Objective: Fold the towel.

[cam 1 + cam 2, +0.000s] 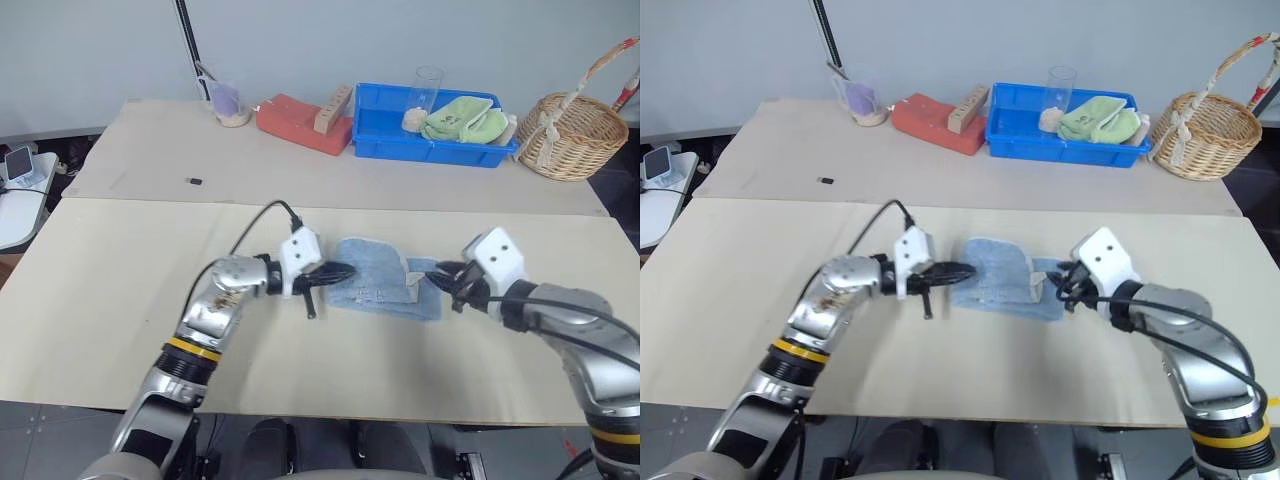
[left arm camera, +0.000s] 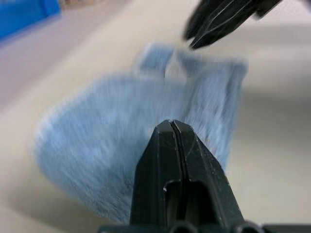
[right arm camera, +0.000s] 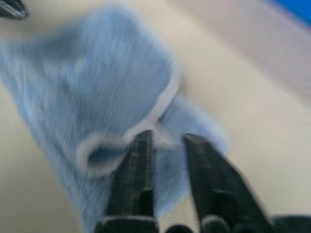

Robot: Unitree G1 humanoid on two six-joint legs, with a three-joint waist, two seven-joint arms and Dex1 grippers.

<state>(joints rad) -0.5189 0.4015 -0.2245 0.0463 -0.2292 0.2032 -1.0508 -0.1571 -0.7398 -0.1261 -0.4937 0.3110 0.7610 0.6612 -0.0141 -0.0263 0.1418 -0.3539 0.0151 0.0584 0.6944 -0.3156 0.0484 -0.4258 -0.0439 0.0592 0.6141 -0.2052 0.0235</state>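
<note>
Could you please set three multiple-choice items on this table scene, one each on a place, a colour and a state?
1. Where does the green cloth lie?
A. in the blue bin
B. in the wicker basket
C. on the towel

2. What colour is the towel between the claws?
A. red
B. light blue
C. white

3. How do the right claw's fingers stand?
A. clamped on the basket
B. apart, holding nothing
C. shut on the green cloth

Key: 1 A, the cloth sits inside the bin's walls. 2 B, its pile is light blue with a pale hem. 3 B, the right wrist view shows a gap between the fingers, over the towel.
</note>
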